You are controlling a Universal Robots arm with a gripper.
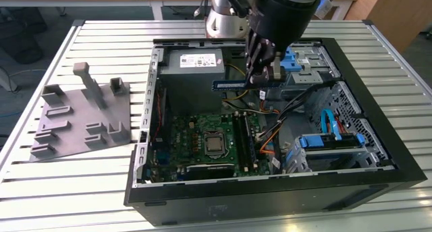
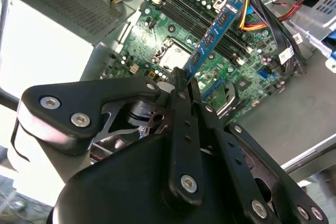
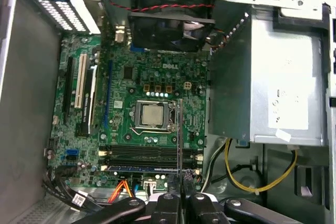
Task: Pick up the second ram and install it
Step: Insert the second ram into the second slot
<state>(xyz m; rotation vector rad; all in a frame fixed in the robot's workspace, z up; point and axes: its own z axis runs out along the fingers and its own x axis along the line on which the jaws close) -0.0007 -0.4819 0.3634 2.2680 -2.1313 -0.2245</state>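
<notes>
So we've got the gripper [image 1: 258, 80] clenched on the middle of the ram [image 1: 228, 84], holding it up in the air over the far part of the open case [image 1: 270, 204], beside the power supply [image 1: 192, 65] and well clear of the board. One end pokes toward the exterior view's left. In the first wrist view the ram [image 3: 181, 129] sits edge-on and crosses the slots [image 3: 149, 153] rather than running along them, so we reckon lining it up matters most. One slot seems to have another stick [image 3: 144, 170] in it already. With a middle grip it could tilt, so we'd keep it level and go slow.
</notes>
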